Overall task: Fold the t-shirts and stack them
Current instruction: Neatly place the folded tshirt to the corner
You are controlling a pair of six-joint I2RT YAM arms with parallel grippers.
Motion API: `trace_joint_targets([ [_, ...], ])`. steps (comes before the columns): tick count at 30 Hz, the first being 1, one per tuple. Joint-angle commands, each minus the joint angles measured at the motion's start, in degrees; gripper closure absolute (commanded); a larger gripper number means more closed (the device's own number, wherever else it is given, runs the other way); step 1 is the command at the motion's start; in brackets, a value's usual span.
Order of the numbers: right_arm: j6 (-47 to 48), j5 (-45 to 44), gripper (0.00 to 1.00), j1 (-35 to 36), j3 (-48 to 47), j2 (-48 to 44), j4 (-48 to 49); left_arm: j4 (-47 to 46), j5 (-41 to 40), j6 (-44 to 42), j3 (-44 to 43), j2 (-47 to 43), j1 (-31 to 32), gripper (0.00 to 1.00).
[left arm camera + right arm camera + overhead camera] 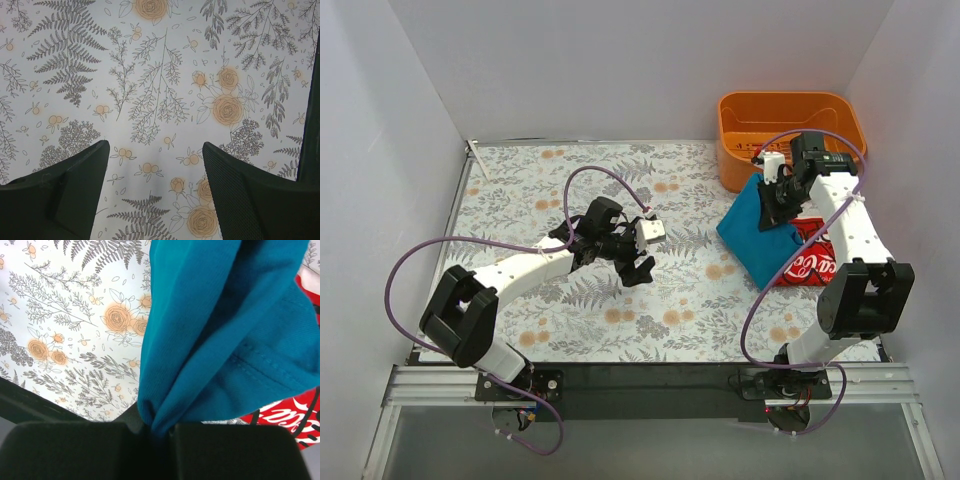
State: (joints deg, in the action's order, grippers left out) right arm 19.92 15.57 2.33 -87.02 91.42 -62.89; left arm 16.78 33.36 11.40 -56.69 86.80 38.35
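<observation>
At the left of the overhead view, the left arm point(510, 275) reached toward the middle of the table, which was covered by a flowered tablecloth point(570, 180). The left gripper point(645, 250) hung over bare cloth with its jaws spread apart and nothing between them. The left wrist view agreed: the two dark fingers point(65, 195) stood wide apart at the lower corners of the frame, with only printed ferns and orange roses between them. A purple cable point(420, 250) looped along this arm.

To the right of centre, the teal shirt point(755, 235) was bunched at its upper edge in the right gripper point(775, 205), which was clenched on the fabric. In the right wrist view, the teal cloth point(215, 330) ran down into the closed jaws at the bottom of the frame and blocked most of the view. Its lower part overlay the left part of the red shirt point(810, 258), which lay flat at the right edge with white lettering showing. The right arm point(850, 240) hid part of the red shirt. In the upper right corner, an orange basket point(790, 125) stood just behind the right gripper.

Counted: two arms, two shirts, one basket, two purple cables.
</observation>
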Motion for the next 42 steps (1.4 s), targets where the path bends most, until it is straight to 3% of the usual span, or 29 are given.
trace_joint_targets([
  [1, 0.3, 0.4, 0.99, -1.0, -4.3, -3.2, -2.1, 0.5, -0.4, -0.2, 0.9, -2.9, -0.2, 0.25],
  [26, 1.8, 5.7, 0.99, -13.2, -5.4, -0.5, -4.4, 0.5, -0.7, -1.6, 0.1, -0.3, -0.2, 0.22],
  [42, 11.2, 5.3, 0.99, -23.2, -4.1, 6.9, 0.7, 2.3, -0.9, -2.9, -2.3, 3.4, -0.2, 0.21],
])
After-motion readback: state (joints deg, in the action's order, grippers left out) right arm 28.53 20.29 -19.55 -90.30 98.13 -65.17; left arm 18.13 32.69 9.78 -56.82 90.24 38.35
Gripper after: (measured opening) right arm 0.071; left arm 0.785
